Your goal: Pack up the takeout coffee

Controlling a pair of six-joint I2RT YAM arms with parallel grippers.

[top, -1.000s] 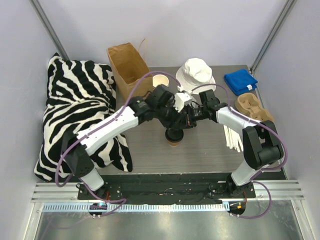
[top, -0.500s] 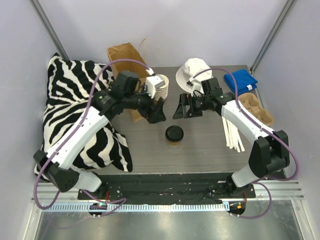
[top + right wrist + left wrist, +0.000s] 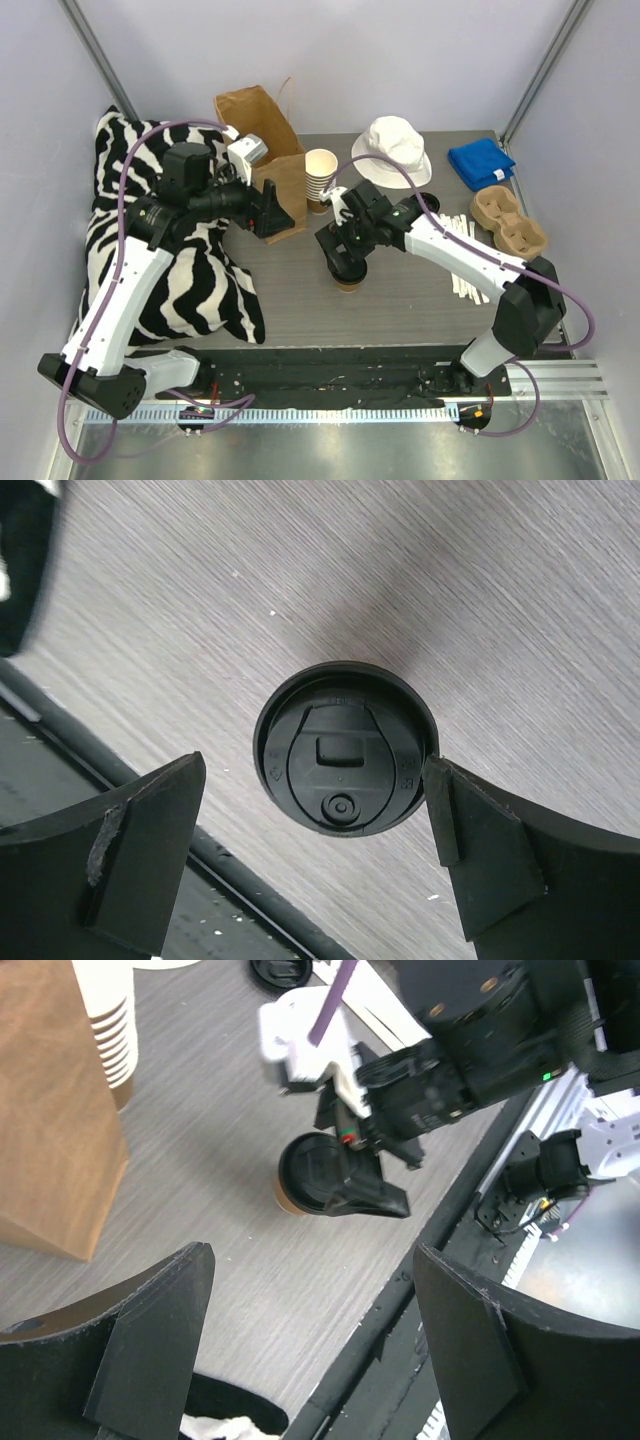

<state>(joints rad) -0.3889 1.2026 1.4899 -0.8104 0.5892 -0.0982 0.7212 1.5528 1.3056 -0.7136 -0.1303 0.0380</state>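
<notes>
Taking the takeout coffee [image 3: 349, 278] as the mark: it stands upright on the grey desk [image 3: 290, 300], black lid on. Far to its left lies a zebra-striped cushion [image 3: 215, 290]. Above the desk, left of and behind the coffee, the left pincer [image 3: 272, 208] hangs with its fingers spread wide apart, holding nothing. Behind the coffee to the left stand a brown paper bag [image 3: 262, 135] and a stack of lidless cups [image 3: 321, 175]. The right pincer [image 3: 312, 780] hovers directly over the coffee, fingers parted either side of the lid, not clamped. Behind and right sits a white bucket hat [image 3: 397, 147]; farther right, a pulp cup tray [image 3: 508, 220] and blue cloth [image 3: 481, 162].
</notes>
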